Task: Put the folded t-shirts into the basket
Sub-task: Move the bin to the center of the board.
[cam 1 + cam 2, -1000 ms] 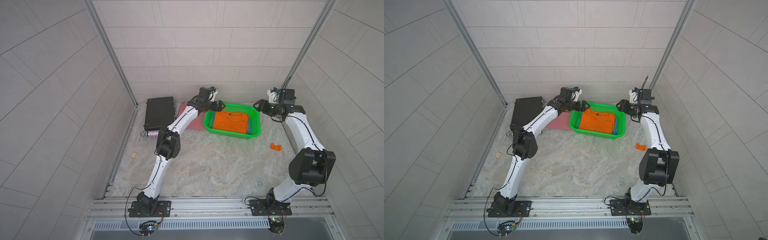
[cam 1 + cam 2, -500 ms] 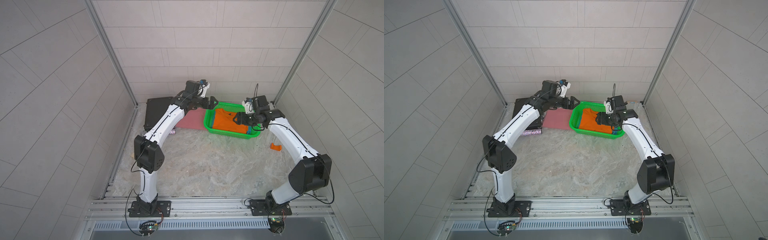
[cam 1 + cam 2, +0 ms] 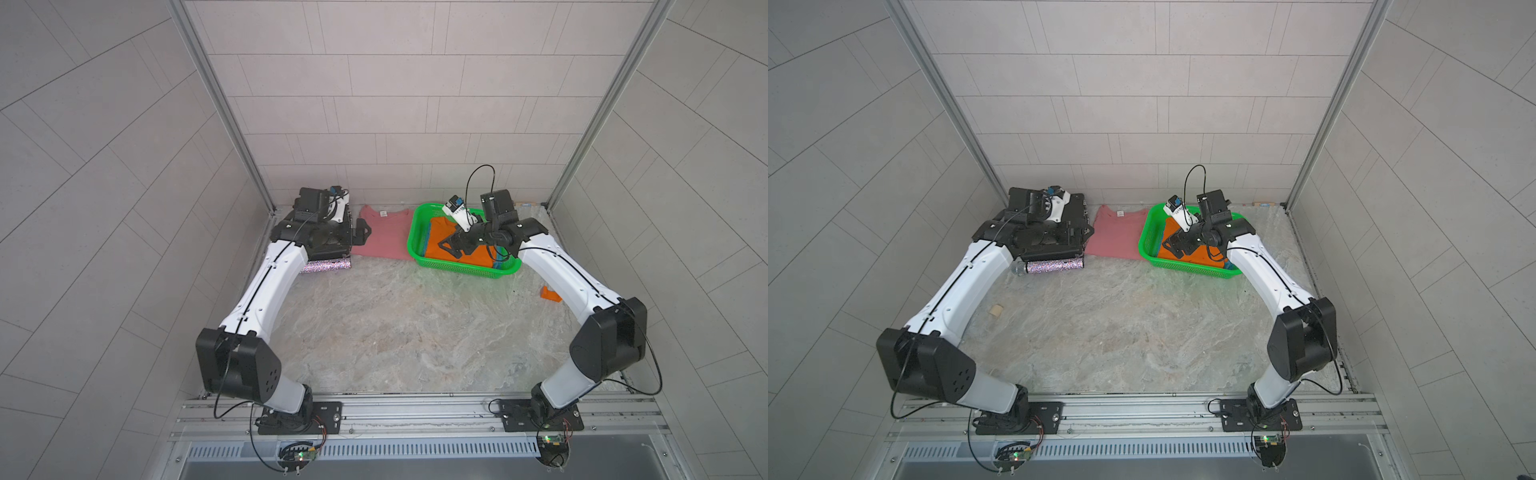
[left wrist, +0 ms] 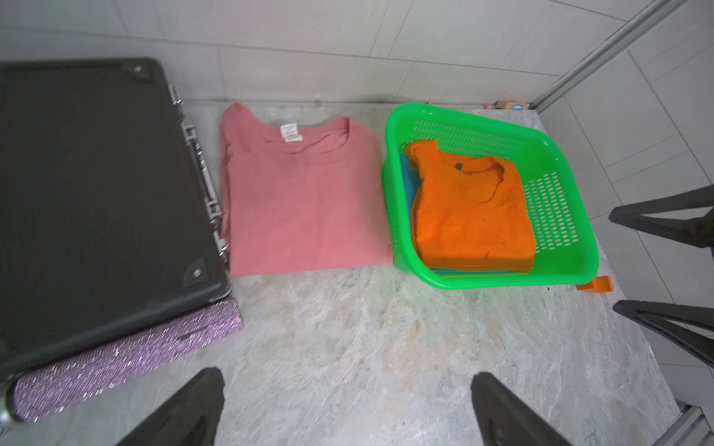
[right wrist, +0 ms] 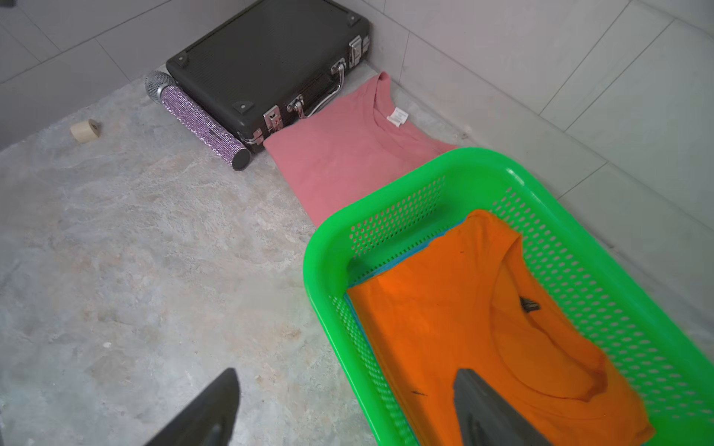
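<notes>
Both arms swung left; left gripper (image 4: 345,372), right gripper (image 5: 347,371) spread, empty. 2 done: orange shirt (image 4: 471,216) atop teal shirt (image 4: 406,177) in basket (image 4: 502,282); pink shirt (image 4: 301,200) outside.

Three folded t-shirts: one pink t-shirt (image 4: 305,200), one orange t-shirt (image 4: 471,216) and one teal t-shirt (image 4: 407,173), of which only an edge shows. Two of the three lie in the basket, and one lies on the bench (image 3: 395,332).

One green basket (image 4: 502,281).

One black hard-shell case (image 4: 96,200).

One purple rhinestone microphone (image 5: 201,116).

One small wooden cylinder (image 5: 85,131).

One small orange plastic piece (image 3: 550,294).

One small tan item with a blue label (image 4: 510,105), too small to name.

Two robot arms, a left arm (image 3: 270,291) and a right arm (image 3: 561,274). There are two claws, the left claw (image 4: 345,386) and the right claw (image 5: 347,382), each with two fingers.
</notes>
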